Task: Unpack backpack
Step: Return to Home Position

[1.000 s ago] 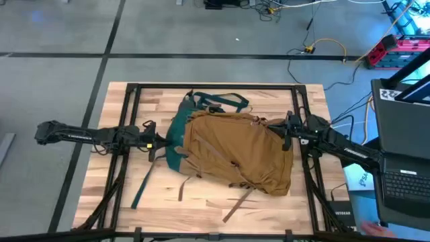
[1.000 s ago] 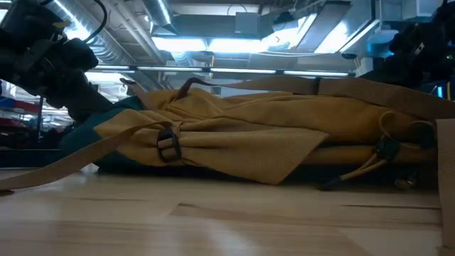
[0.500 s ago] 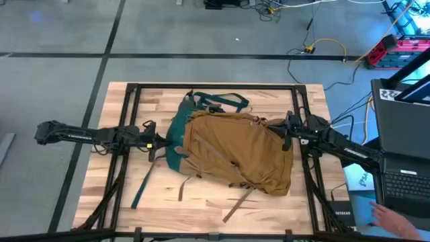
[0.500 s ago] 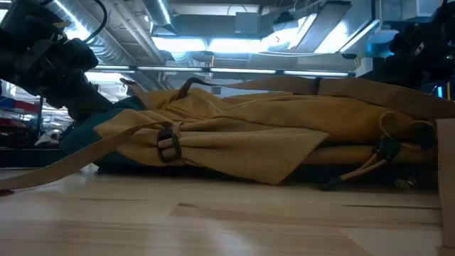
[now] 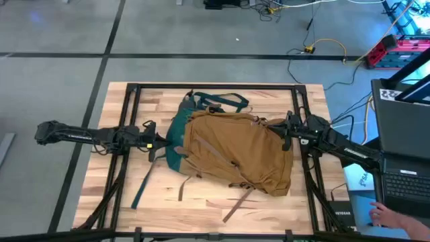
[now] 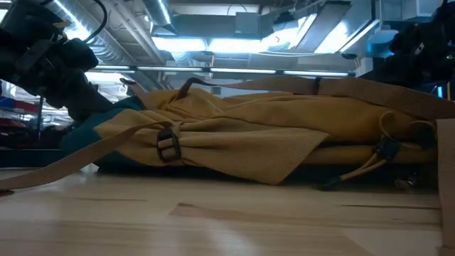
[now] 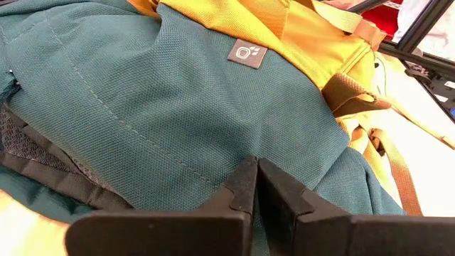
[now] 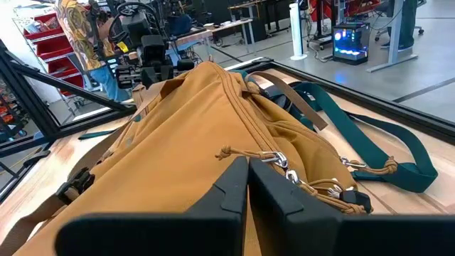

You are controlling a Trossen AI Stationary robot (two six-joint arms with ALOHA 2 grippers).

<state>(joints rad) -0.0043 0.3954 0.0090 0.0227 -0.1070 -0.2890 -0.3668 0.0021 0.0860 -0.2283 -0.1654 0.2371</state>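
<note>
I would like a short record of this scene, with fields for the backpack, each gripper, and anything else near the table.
backpack: lies flat in the middle of the table, tan side up, teal part toward the left arm
left gripper: shut, empty, right by the teal part
right gripper: shut, empty, at the opposite tan end
straps: loose, trailing over the wood
other: a person's hand by a laptop, beyond the table's right side
</note>
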